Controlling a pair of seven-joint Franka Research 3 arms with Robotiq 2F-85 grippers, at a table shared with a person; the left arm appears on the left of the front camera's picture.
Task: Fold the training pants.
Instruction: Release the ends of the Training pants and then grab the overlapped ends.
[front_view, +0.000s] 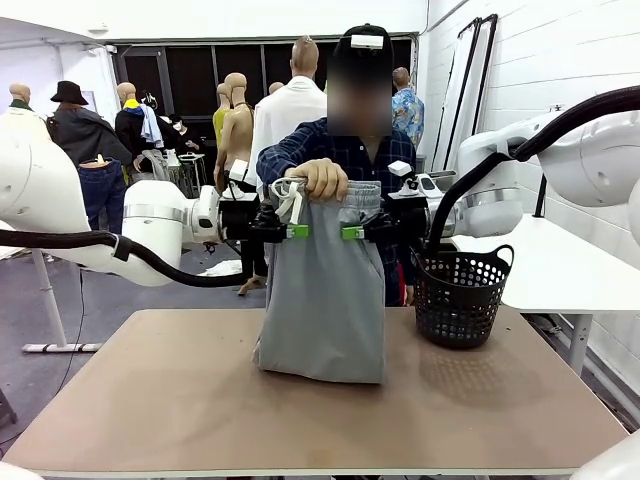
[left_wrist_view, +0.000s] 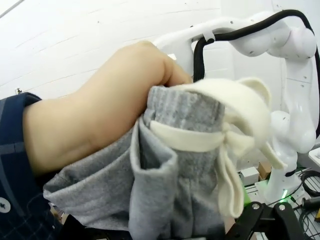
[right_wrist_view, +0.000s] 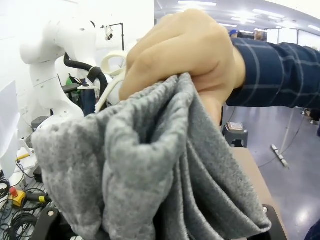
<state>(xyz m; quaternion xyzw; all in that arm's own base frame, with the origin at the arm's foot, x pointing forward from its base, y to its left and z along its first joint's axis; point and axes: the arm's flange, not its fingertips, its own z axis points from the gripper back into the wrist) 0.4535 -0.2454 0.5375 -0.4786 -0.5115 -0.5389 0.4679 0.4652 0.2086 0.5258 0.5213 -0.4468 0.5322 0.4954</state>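
Obs.: the training pants (front_view: 325, 310) hang upright over the middle of the table (front_view: 150, 400), doubled lengthwise. The hem rests on the tabletop and the rest of the cloth is up in the air. A person's hand (front_view: 320, 178) bunches the waistband (left_wrist_view: 185, 107) at 12 o'clock of the garment. The white drawstring (left_wrist_view: 200, 142) dangles off it in a loose bow.

Grippers: the left gripper (front_view: 297, 231) sits at about 8 o'clock of that hand, the right gripper (front_view: 352, 232) at about 4 o'clock. Both are just under the waistband and level with each other. Each has a green pad lying against the front of the cloth, and in both wrist views grey jersey is bunched up close to the camera. I read both as pinched onto the pants, though the rear fingers are hidden behind the fabric.

Step in hand (judgement): handover at the top edge, then laying the pants down for a fold.

To do it well:
- Keep the two pinches level, so the cloth drops square rather than skewed.
- The person's fingers are close above the pads, so any regrip should wait until that hand lets go.
- Let the resting hem act as the hinge and bring the waistband down over it slowly. Soft jersey will sag and wrinkle if slack builds between the grippers.
- Mind the drawstring, which could get trapped in the fold.
- The black basket (front_view: 460, 295) stands at 2 o'clock on the table, near the right arm. Keep the sweep away from it.
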